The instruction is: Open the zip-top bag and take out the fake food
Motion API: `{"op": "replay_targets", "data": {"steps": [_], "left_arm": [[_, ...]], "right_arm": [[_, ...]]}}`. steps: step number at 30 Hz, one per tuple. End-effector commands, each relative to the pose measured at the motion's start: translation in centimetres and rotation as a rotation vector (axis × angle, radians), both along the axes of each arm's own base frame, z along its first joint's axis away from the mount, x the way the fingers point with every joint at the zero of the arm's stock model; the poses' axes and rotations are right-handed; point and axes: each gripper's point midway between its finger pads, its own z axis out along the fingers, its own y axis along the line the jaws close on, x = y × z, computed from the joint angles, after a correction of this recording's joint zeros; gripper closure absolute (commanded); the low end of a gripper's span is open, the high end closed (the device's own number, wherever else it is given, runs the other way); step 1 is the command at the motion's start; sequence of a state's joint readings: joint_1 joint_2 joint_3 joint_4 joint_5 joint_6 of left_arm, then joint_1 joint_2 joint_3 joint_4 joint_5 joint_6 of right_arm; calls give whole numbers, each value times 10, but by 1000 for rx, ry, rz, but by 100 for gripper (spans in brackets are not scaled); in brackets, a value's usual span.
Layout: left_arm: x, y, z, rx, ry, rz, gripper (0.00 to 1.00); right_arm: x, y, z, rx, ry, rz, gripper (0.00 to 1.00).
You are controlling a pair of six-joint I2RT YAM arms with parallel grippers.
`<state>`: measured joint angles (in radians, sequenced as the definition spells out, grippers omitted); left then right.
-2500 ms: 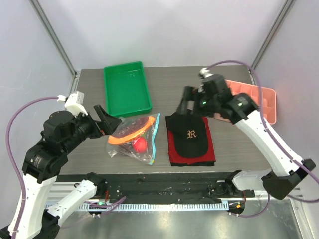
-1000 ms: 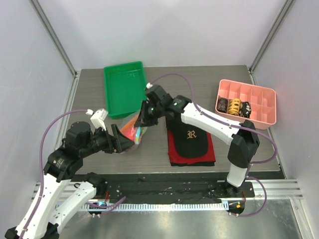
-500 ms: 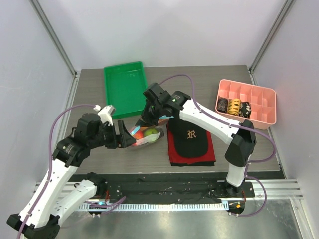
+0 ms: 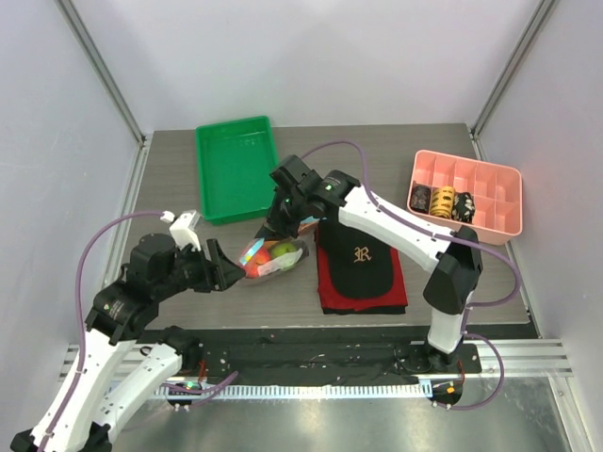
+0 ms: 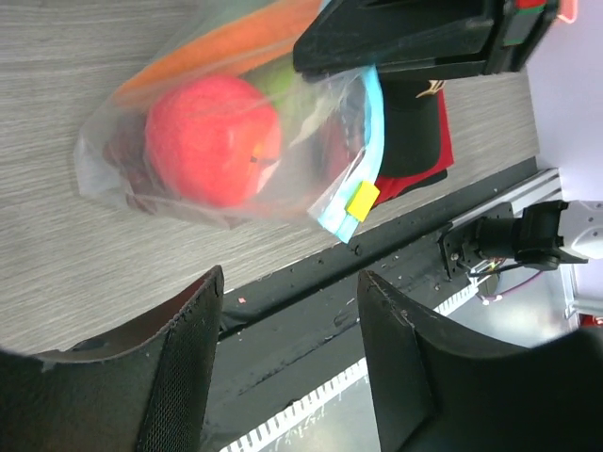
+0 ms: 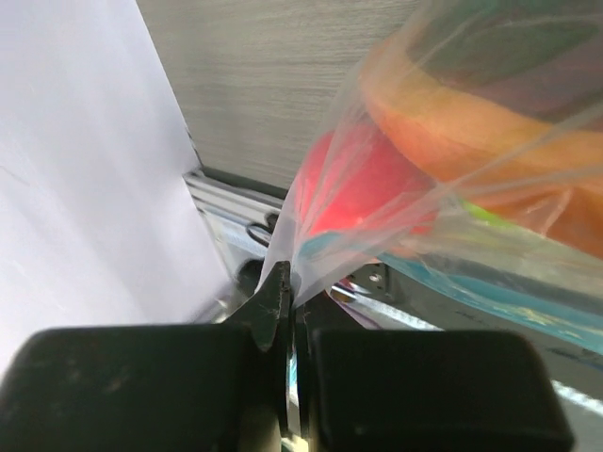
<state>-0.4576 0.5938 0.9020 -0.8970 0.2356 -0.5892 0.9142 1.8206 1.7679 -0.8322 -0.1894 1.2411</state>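
The zip-top bag (image 4: 274,257) is held up off the table, clear with a teal zip strip (image 5: 364,155) and a yellow slider (image 5: 363,201). Inside are the fake food pieces: a red apple (image 5: 212,141), an orange-rimmed melon slice (image 5: 236,42) and a green piece (image 5: 287,83). My right gripper (image 4: 275,229) is shut on a fold of the bag's plastic (image 6: 306,250) at its far edge and pulls it taut. My left gripper (image 4: 228,267) is open just left of the bag, near the table's front edge, with nothing between its fingers (image 5: 188,358).
A green tray (image 4: 236,169) stands behind the bag. A black cap (image 4: 358,256) on a red and black cloth (image 4: 363,294) lies right of the bag. A pink divided box (image 4: 471,202) with dark and yellow items sits at the far right.
My right arm crossed from the pink box to the bag, pinched it and lifted its edge. The bag has risen off the table. My left gripper drew back towards the front edge and narrowed somewhat.
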Motion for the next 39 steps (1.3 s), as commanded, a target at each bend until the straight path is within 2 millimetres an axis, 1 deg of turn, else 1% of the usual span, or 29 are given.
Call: {"op": "replay_targets", "data": {"steps": [1, 2, 3, 4, 5, 6, 7, 8, 10, 11, 12, 13, 14, 15, 16, 17, 18, 19, 20, 21, 22, 23, 25, 26, 28, 29, 30, 35, 39], "left_arm": [[1, 0, 15, -23, -42, 6, 40], [0, 0, 21, -39, -47, 12, 39], [-1, -3, 29, -80, -40, 26, 38], [-4, -7, 46, -126, -67, 12, 38], [-3, -9, 57, -155, -87, 15, 37], [-3, -9, 67, -182, -93, 25, 36], [4, -5, 73, -176, -99, 70, 36], [3, 3, 89, -173, -112, 116, 34], [13, 23, 96, -165, -65, 297, 25], [26, 44, 107, -130, -73, 442, 23], [24, 50, 102, -112, -22, 495, 22], [28, 50, 106, -127, -5, 529, 21], [35, 46, 112, -136, 8, 533, 20], [38, 43, 112, -138, 29, 538, 17], [40, 40, 111, -163, 58, 558, 17], [42, 37, 110, -177, 78, 565, 18], [46, 32, 107, -192, 100, 565, 22], [48, 28, 106, -214, 109, 562, 23], [52, 22, 106, -238, 105, 547, 23], [51, 11, 97, -261, 134, 497, 23], [59, -1, 106, -321, 98, 451, 23], [60, -11, 107, -354, 107, 402, 22], [63, -34, 88, -391, 195, 304, 19], [70, -46, 95, -438, 176, 244, 18], [73, -71, 76, -457, 279, 104, 18], [79, -79, 76, -466, 270, 57, 18], [79, -84, 74, -454, 255, -3, 17], [83, -104, 45, -419, 364, -149, 7], [85, -112, 22, -395, 439, -193, 7]], "right_arm": [[-9, 27, 40, 135, -165, 290, 98], [-15, 23, 31, 103, -156, 350, 98], [-10, 22, 25, 48, -234, 432, 98], [-13, 20, 18, 9, -256, 486, 98], [-25, 13, 7, -57, -238, 549, 98], [-25, 14, 15, -74, -298, 607, 98], [-17, 8, -1, -183, -384, 682, 98], [-30, 0, -8, -260, -406, 759, 98], [-22, -18, -17, -413, -509, 825, 99], [-23, -17, -15, -408, -547, 835, 98], [-28, -25, -32, -431, -532, 862, 99], [-29, -31, -11, -392, -605, 845, 99], [-24, -20, 1, -331, -684, 812, 99], [-29, -24, -7, -319, -691, 824, 99], [-31, -23, 5, -279, -737, 816, 99], [-31, -21, 32, -209, -834, 796, 98], [-37, -26, 26, -198, -843, 816, 98], [-39, -28, 30, -180, -871, 822, 98], [-42, -31, 48, -140, -945, 823, 98], [-49, -35, 38, -130, -937, 857, 96], [-53, -37, 38, -113, -948, 879, 96], [-55, -39, 38, -110, -950, 882, 94], [-61, -46, 31, -102, -920, 887, 94], [-62, -49, 29, -102, -915, 882, 93], [-71, -57, 20, -81, -897, 884, 92], [-70, -56, 23, -60, -917, 870, 92], [-73, -60, 13, -55, -900, 875, 92], [-81, -62, 15, 21, -902, 882, 92], [-84, -64, 17, 39, -905, 884, 91]]}}
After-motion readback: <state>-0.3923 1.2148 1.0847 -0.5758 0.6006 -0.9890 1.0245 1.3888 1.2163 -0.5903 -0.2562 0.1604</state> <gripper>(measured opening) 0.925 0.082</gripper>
